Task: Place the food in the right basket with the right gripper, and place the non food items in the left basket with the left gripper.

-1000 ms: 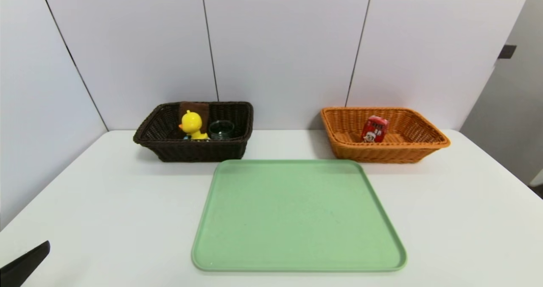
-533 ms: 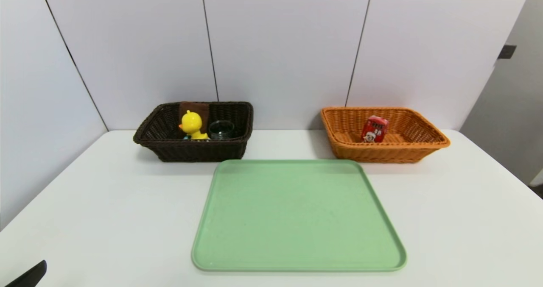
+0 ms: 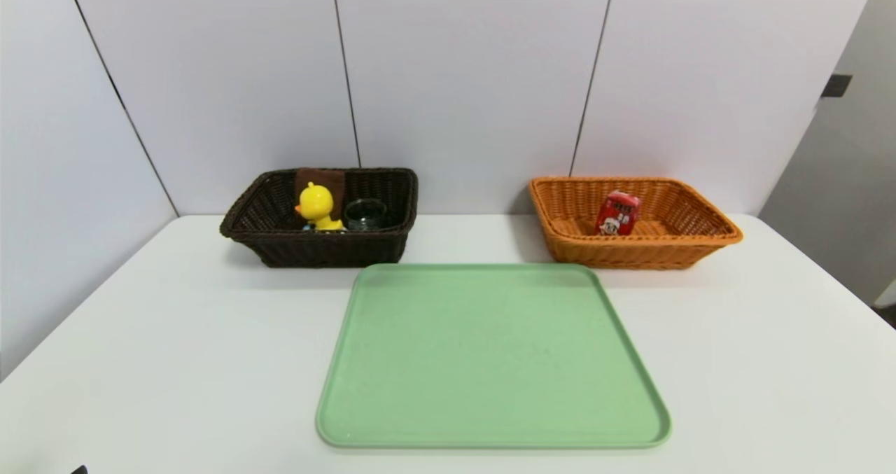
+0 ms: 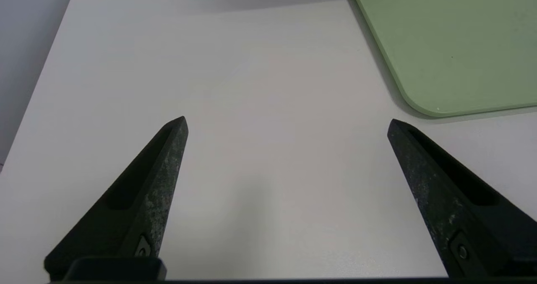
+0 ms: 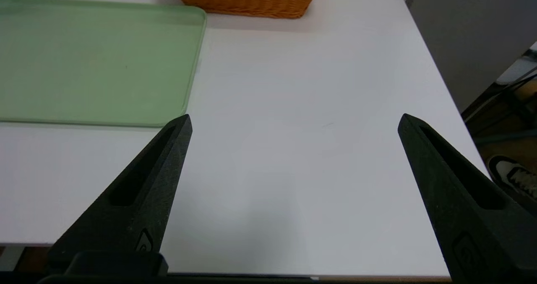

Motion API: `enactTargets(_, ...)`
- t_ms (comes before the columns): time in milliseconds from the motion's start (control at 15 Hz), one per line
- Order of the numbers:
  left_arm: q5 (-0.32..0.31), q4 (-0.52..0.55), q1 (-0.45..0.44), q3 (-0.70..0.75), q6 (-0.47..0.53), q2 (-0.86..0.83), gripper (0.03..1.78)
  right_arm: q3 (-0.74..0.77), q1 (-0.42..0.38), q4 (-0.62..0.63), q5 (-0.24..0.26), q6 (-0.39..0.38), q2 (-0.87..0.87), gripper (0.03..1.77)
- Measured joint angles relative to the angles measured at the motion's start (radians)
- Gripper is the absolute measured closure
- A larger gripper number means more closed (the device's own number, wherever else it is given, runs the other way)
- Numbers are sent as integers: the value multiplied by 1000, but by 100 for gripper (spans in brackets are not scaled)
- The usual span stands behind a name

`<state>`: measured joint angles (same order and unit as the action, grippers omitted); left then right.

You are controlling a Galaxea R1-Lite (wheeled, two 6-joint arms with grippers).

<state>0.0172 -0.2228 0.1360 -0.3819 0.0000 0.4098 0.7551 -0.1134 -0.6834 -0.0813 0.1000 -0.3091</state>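
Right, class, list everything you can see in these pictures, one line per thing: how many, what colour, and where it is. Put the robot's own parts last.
Table: one, white, under everything.
Tray: one, pale green, middle of the table, nothing on it.
Left basket: one, dark brown wicker, behind the tray on the robot's left.
Duck toy: one, yellow, inside the left basket.
Glass cup: one, clear, inside the left basket beside the duck.
Towel: one, brown, inside the left basket behind the duck.
Right basket: one, orange-tan wicker, behind the tray on the robot's right.
Drink carton: one, red, upright inside the right basket.
Left end effector: one, black, open, above bare table at the near left.
Right end effector: one, black, open, above bare table at the near right.
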Motion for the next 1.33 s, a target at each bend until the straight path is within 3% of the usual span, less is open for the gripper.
enactTargets(133,-9,-17,-12,25,0,-34,12,6,0,-63,1,-19,18,11)
enactTargets(400,-44,-63,-42,43,0,-91,12,26,66,-70,-37,-11,34,11)
enactTargets(733,-57,-78,-59,59,1,-128,12,-71,97,-47,-47,-14,113,11)
enactTargets(933,-49,-64,-59,111,0,-132,12,-158,104,46,-48,-16,162,10)
enactTargets(1200,-56,98,-59,200,31,-134,12,-357,111,280,-40,-20,272,11)
enactTargets(1333,-77,107,-94,206,46,-137,12,-384,112,321,-38,-22,294,11)
